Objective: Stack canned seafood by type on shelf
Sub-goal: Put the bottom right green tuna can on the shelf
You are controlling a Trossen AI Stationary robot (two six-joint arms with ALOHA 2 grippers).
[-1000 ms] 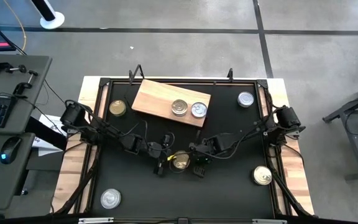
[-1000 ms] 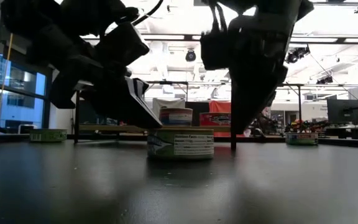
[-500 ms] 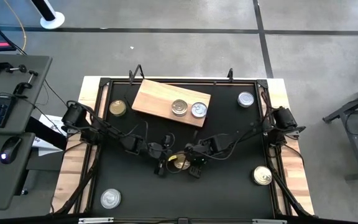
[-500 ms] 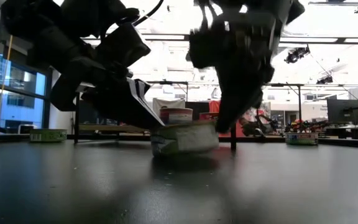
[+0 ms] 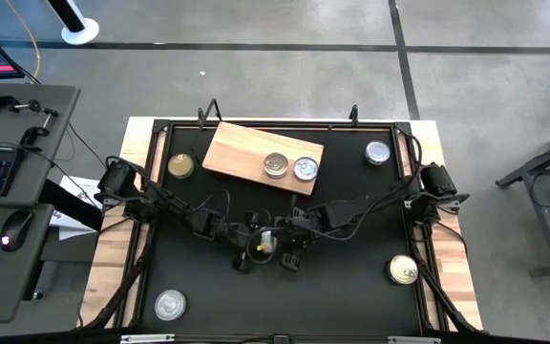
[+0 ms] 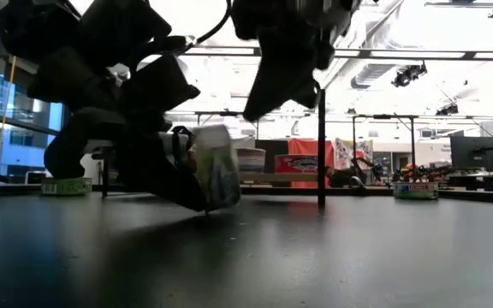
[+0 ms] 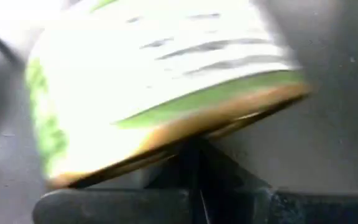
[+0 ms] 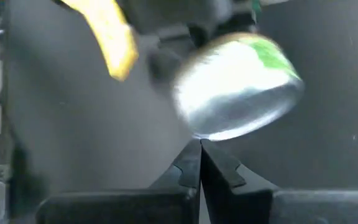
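A green-labelled tin with a gold top stands tipped up on its edge in the middle of the black table, between my two grippers. My left gripper is shut and empty at the tin's left side. My right gripper is shut and empty at its right side, facing the tin's silver bottom. The light wooden shelf board lies toward the far edge with two tins standing flat on it. My left gripper has its shut fingers low against the tin's gold-rimmed face; in the low view the tilted tin leans on it. My right gripper points its shut fingertips at the lower rim of the tin's silver bottom, slanting down from the table's right; whether they touch, I cannot tell.
Loose tins stand on the table: a gold-topped one at the far left, a silver one at the far right, a gold one at the near right and a silver one at the near left. Cables trail from both arms.
My right gripper has moved toward the table's left, pushing the tin. The tin, flat on the table a second ago, has slid left and tipped up onto its edge against my left gripper.
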